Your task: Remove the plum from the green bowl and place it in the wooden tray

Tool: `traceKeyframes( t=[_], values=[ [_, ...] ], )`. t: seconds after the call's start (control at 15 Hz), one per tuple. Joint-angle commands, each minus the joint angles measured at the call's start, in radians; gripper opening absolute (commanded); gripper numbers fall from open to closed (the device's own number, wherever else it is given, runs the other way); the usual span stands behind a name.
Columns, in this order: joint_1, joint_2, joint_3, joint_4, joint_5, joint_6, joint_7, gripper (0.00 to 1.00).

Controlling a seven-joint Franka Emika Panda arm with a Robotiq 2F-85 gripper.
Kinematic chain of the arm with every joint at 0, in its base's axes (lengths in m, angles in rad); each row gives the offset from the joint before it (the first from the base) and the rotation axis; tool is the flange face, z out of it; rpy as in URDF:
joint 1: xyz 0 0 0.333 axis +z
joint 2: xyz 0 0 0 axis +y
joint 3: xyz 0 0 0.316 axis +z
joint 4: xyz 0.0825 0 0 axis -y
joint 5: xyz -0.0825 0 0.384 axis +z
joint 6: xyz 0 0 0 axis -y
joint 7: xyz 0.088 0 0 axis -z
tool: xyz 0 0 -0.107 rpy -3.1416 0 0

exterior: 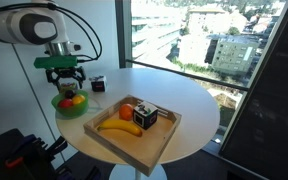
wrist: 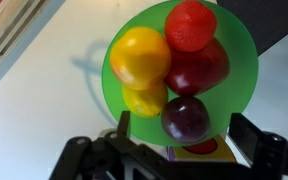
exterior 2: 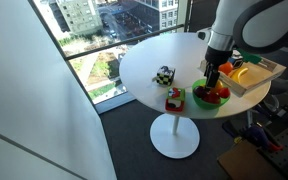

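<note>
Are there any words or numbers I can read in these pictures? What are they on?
No text can be read anywhere.
The dark box in the wooden tray: pale marks, too small to read.
The small dark cube on the table: patterned, too blurred to read.
The fruit in the green bowl: no stickers or labels show in the wrist view.

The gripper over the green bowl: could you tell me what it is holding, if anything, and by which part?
Nothing is held. The gripper hangs open above the green bowl, and the plum lies inside it.
</note>
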Motion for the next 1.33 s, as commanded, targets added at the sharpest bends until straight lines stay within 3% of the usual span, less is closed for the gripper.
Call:
traceKeyframes(
  t=[0.0,1.27],
  values=[
    [-0.008,0.011,0.009,0.010,-0.010,0.000,0.001,1.00],
    [-0.012,0.097,0.037,0.068,-0.038,0.005,0.009,1.00]
  ],
)
